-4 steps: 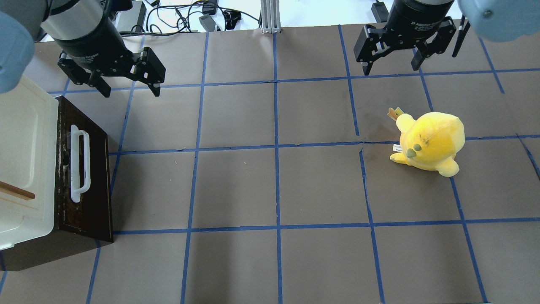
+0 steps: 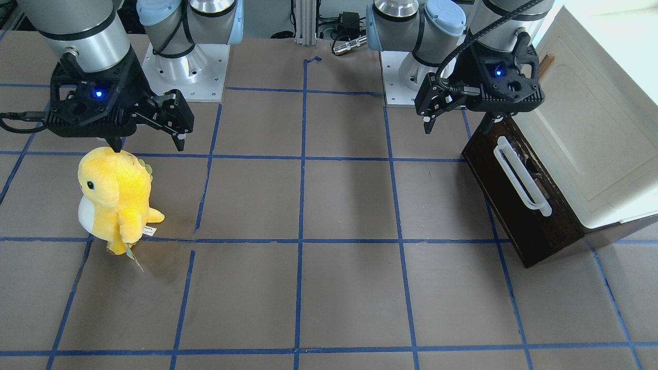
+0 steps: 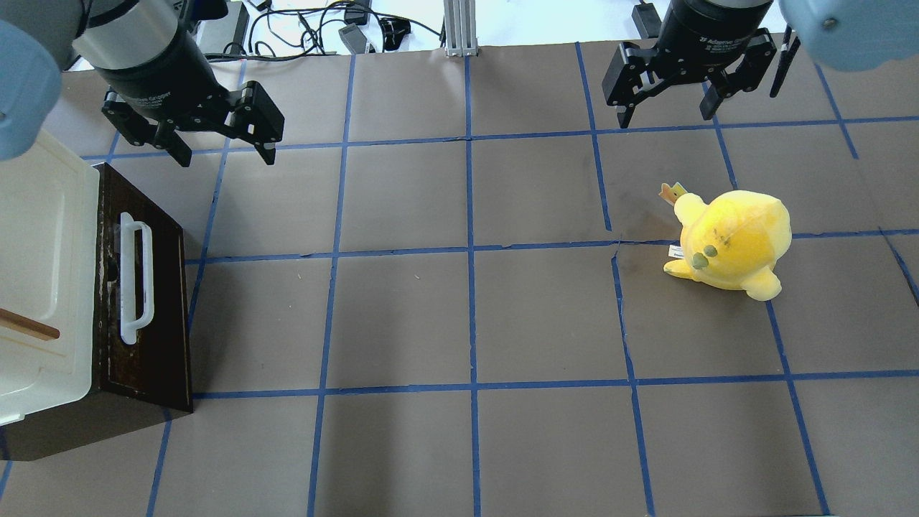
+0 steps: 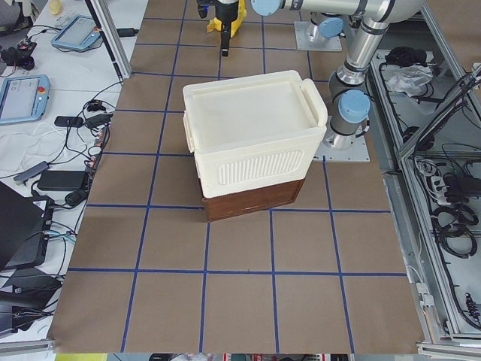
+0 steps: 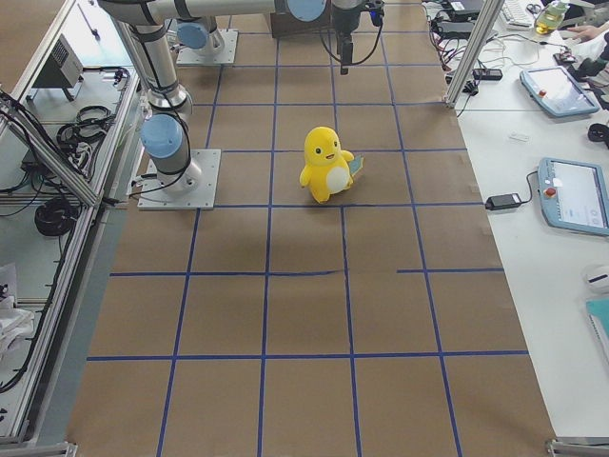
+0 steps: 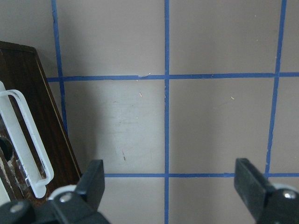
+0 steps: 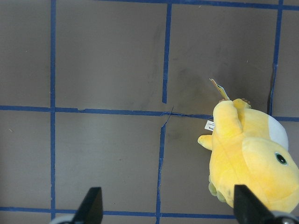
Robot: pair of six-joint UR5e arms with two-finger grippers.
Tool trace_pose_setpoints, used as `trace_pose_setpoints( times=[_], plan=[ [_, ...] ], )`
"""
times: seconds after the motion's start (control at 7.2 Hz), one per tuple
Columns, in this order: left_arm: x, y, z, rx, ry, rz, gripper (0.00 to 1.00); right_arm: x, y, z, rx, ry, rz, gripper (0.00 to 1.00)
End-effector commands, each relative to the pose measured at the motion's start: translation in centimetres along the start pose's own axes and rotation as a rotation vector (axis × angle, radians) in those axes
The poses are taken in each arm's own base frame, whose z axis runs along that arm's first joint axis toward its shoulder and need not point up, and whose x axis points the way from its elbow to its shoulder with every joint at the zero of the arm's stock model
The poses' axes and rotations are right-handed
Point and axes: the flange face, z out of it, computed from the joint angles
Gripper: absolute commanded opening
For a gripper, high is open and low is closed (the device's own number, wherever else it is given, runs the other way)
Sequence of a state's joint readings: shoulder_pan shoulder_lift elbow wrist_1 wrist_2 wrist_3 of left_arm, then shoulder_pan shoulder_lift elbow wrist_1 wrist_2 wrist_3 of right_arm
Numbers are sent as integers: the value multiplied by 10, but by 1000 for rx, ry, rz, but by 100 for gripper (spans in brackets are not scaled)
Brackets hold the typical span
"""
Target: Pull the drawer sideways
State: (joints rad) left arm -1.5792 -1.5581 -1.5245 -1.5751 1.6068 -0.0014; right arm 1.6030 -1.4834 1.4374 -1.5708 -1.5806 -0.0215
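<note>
The drawer [image 3: 147, 337] has a dark brown wood front and a long white bar handle [image 3: 135, 276]. It sits shut under a cream cabinet [image 3: 43, 273] at the table's left edge. It also shows in the front-facing view [image 2: 514, 205] and at the left edge of the left wrist view [image 6: 32, 93]. My left gripper [image 3: 226, 154] is open and empty. It hovers beyond the drawer's far end, apart from the handle [image 6: 30, 140]. My right gripper [image 3: 665, 118] is open and empty, far off at the right.
A yellow plush toy [image 3: 732, 240] stands on the right half of the table, just in front of my right gripper [image 2: 149, 146]. It shows in the right wrist view [image 7: 252, 158]. The brown table has a grid of blue tape.
My left gripper has not moved. The drawer, the plush toy and my right gripper have not moved.
</note>
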Motion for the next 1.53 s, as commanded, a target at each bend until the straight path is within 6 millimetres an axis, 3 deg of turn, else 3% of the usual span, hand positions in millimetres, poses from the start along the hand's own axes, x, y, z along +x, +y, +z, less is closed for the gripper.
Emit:
trace_pose_setpoints(
  times=[0.0, 0.42, 0.83, 1.11, 1.39],
  plan=[
    [2, 0, 0, 1, 4, 4, 100, 0, 0, 0, 0, -1, 0, 100],
    [25, 6, -7, 11, 30, 52, 100, 0, 0, 0, 0, -1, 0, 100],
    [39, 2, 7, -13, 45, 76, 100, 0, 0, 0, 0, 1, -2, 100],
    [51, -5, 30, -51, -18, 89, 100, 0, 0, 0, 0, -1, 0, 100],
    [56, -10, 76, -125, -246, 67, 100, 0, 0, 0, 0, -1, 0, 100]
  ],
)
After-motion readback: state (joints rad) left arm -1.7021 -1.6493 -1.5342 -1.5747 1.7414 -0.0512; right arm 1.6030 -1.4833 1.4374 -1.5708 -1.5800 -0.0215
